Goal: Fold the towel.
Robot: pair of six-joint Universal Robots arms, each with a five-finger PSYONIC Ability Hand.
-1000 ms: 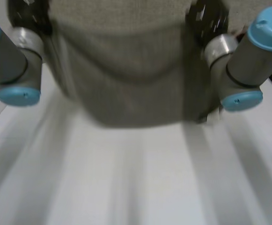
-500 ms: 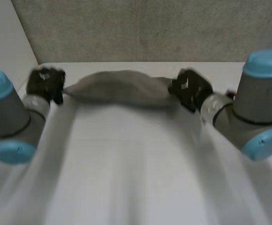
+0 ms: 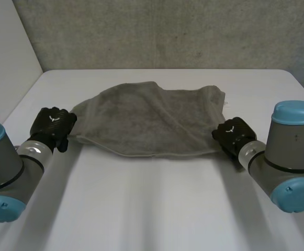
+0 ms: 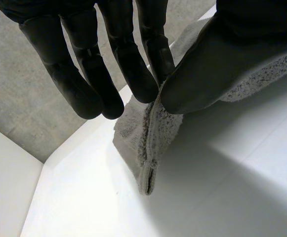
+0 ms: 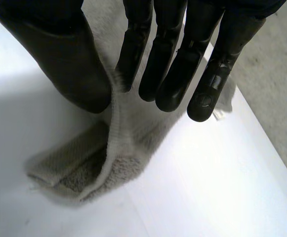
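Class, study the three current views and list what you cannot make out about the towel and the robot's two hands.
1. Head view: the left hand and right hand show their backs, which hide their fingertips on the towel.
2. Head view: the towel's upper surface covers whatever layers lie beneath it.
3. Left wrist view: the left hand's thumb hides part of the pinched towel edge.
4. Right wrist view: the right hand's fingers cover the towel's far part.

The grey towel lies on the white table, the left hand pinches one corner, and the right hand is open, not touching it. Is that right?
Not quite. The right hand is not open: the right wrist view shows it pinching a corner of the towel. The rest holds: the towel lies on the table and the left hand pinches another corner.
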